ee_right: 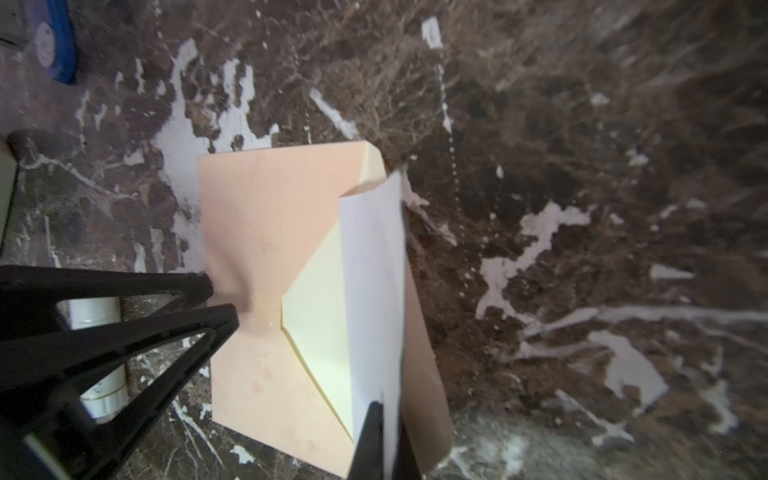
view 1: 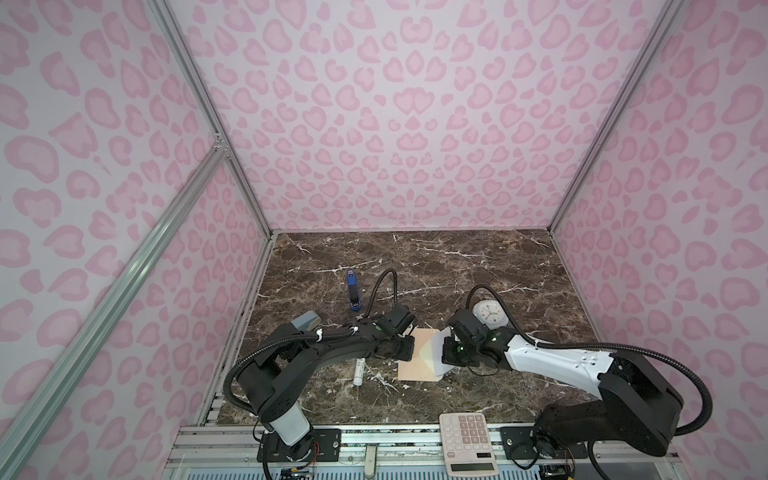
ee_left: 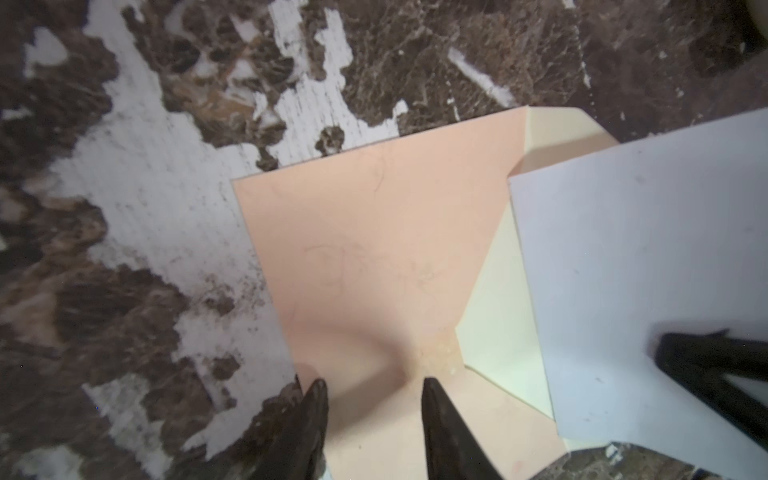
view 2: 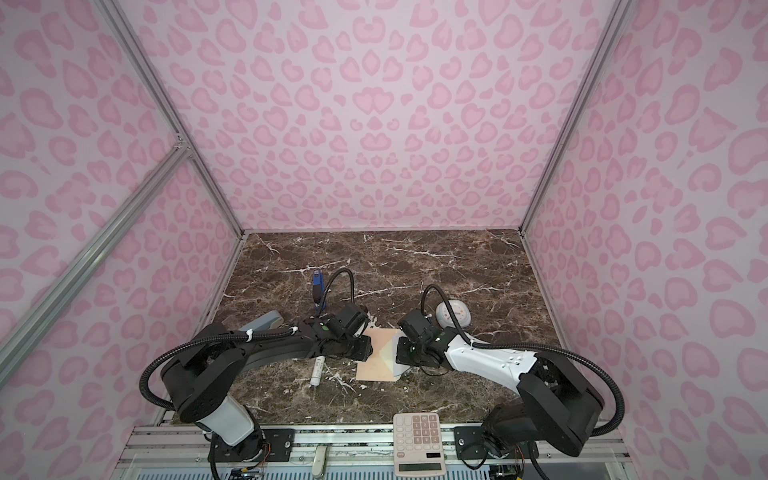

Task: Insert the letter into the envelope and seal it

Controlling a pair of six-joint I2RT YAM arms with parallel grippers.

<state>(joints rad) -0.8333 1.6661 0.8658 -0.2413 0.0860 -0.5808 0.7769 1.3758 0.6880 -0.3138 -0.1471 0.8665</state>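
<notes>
Your envelope (view 1: pixel 415 353) lies flat on the marble table (view 1: pixel 457 266), near the middle and between your two arms. Its flap is open toward the right, with the pale cream inside facing up. The letter (ee_left: pixel 623 270) is off the table, tilted up over the right half of the envelope, and its left edge lies across the cream inside. From the wrist views that edge sits on top of the mouth, not tucked under the peach front.

Your right gripper (ee_right: pixel 384 419) has its jaws pinched tight on the letter's right-hand edge, so the sheet hangs from that grip. Your left gripper (ee_left: pixel 374 399) comes in from the left with its jaws partway apart and nothing between them. One fingertip is over the peach paper and the other is just at the envelope's left edge. The paper looks shadowed there, but you can't tell whether the tips are actually pressing it down.

Around you, a blue stapler (view 1: pixel 353 291) lies farther back on the left. A white tube (view 1: pixel 359 372) lies just left of the envelope, under your left arm. A round white clock (view 1: pixel 490 313) sits behind your right wrist. The calculator (view 1: pixel 469 442) rests on the near rail, well apart from the envelope.
</notes>
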